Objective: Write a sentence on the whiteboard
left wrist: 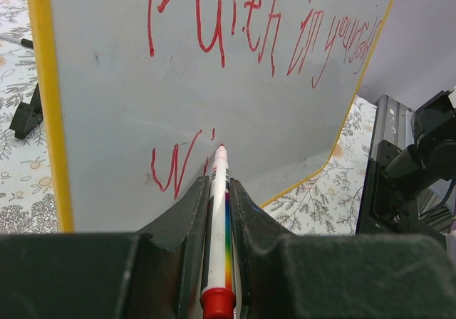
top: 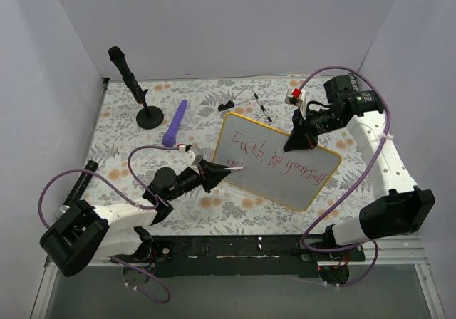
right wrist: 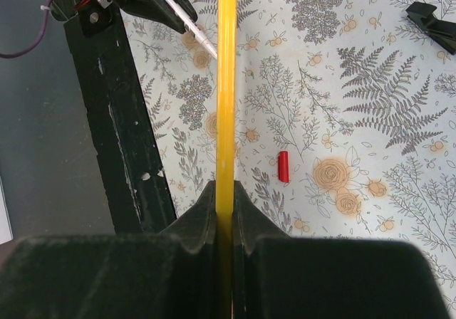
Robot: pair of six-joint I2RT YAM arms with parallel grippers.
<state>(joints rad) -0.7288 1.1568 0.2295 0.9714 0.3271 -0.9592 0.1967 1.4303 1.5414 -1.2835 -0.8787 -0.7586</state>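
The whiteboard [top: 271, 182], white with a yellow rim, stands tilted in the middle of the table. The sentence [top: 274, 159] in red reads "Faith in yourself"; it also shows in the left wrist view [left wrist: 271, 34], with a red "W" [left wrist: 169, 168] begun on a lower line. My left gripper [top: 222, 170] is shut on a white rainbow-striped marker [left wrist: 218, 212] whose red tip touches the board beside the "W". My right gripper [top: 299, 142] is shut on the board's upper yellow rim [right wrist: 226, 84], holding it up.
A black microphone on a round stand [top: 137, 87] and a purple cylinder [top: 175, 122] are back left. Pens and small black parts [top: 246, 104] lie behind the board. A red cap [right wrist: 283, 166] lies on the floral cloth. A black rail [top: 235, 248] runs along the near edge.
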